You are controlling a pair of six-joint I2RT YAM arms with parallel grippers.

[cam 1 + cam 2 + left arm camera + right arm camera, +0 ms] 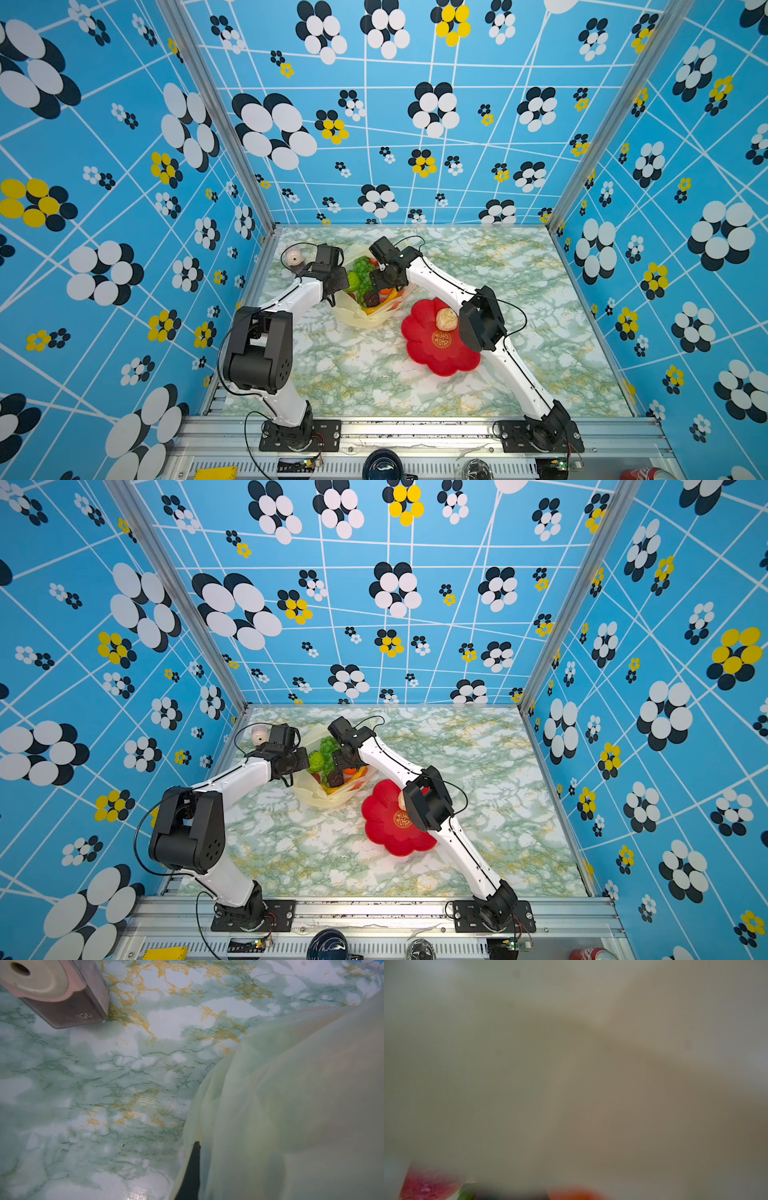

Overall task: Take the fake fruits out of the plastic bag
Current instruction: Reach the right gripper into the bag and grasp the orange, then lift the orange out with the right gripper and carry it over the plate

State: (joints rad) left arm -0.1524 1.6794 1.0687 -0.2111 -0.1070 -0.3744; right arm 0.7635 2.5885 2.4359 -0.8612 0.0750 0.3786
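A clear case (62,1001) with a cream disc stands on the marble table (374,374) beyond the left gripper (337,285), on its outer side. Raised letters on the case's end are too faint to read. The left gripper's jaws are closed tight on the rim of the plastic bag (357,321). In the left wrist view the pale film drapes over one black finger (193,1167). The bag gapes between the two grippers, its mouth facing up. Inside it the fake fruits crowd together: green grape bunch (363,267), dark brown piece (371,298), yellow banana (368,310). The right gripper (380,286) is sunk among them, just beside the grapes. Whether its jaws are open or closed cannot be told, since its wrist view is mostly blur. Nearer the rail than that gripper, under its forearm, the red plate (424,353) carries a gold double-happiness emblem (441,338) and the cream bulb (446,319). Bare marble lies open nearer the rail from both grippers and outward of the right arm. At the front edge a red can (642,473) shows cut-off white script.
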